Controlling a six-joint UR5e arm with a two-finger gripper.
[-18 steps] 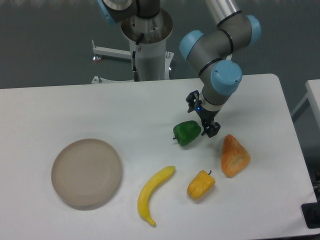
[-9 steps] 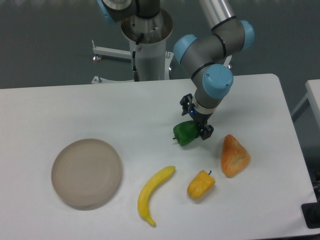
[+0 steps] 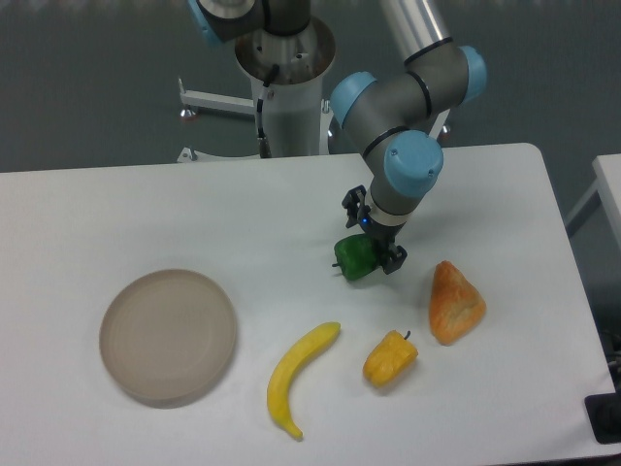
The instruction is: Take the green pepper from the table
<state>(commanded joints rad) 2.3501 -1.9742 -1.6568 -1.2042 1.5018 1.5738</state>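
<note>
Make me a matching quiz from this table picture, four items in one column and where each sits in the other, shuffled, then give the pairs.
Things:
1. green pepper
2. plate
3. banana
4. yellow-orange pepper

Places:
A. far left on the table
B. just below the gripper
C. between the plate and the yellow-orange pepper
D. front, below the orange lumpy item

Pairs: 1-B, 2-A, 3-C, 4-D

Dark grey-green floor (image 3: 87, 78) is filling the bkgd behind the gripper. White metal frame w/ feet (image 3: 209, 102) is sitting on it, up & left of the gripper. Edge of a second white surface (image 3: 607, 184) is showing far right. Even, soft lighting is falling everywhere.
</note>
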